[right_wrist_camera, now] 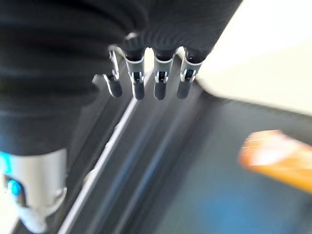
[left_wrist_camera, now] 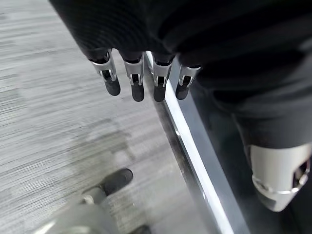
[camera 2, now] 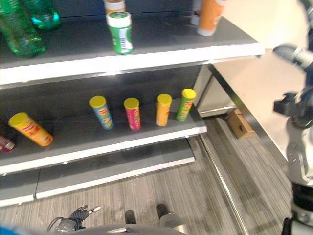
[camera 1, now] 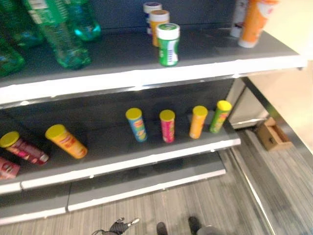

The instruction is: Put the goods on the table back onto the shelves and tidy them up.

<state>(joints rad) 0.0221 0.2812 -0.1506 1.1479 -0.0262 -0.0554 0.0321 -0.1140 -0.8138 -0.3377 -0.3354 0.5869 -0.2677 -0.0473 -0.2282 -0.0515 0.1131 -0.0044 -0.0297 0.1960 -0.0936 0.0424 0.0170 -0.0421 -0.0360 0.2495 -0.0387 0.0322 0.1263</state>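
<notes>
- Grey shelves [camera 1: 146,73] rise over striped flooring.
- Goods stand here: four yellow-lidded tubes [camera 1: 167,125] in a row on the lower shelf, a green jar [camera 1: 168,44] above.
- Tubes look light, stiff and smooth; likely best gripped around the middle.
- Left hand [left_wrist_camera: 141,78] hangs and right hand [right_wrist_camera: 151,78] is raised, both with fingers straight, holding nothing.

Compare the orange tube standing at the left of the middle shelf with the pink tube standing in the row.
The orange tube stands upright, apart from the row; the pink tube stands upright between a blue tube and another orange one. Their bodies differ in colour. Both have yellow lids and share the middle shelf.
</notes>
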